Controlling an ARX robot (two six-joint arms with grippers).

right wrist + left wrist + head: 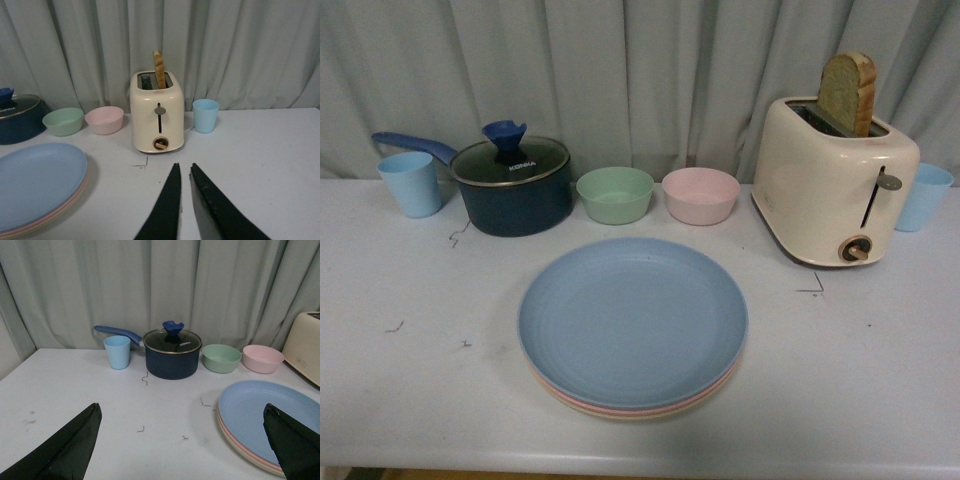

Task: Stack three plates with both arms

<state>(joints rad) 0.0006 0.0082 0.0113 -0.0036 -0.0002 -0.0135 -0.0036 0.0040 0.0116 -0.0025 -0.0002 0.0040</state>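
in the lower centre of the front view three round, matte, shallow plates sit stacked on the white table: the blue plate on top, faint rings on its face, with the thin rims of the pink plate and the cream plate showing beneath. behind them stand a smooth green bowl, a pink bowl, a glass-lidded dark pot and a glossy cream toaster holding bread. the left gripper hovers low with its jaws wide apart; the right gripper has its jaws nearly together, holding nothing.
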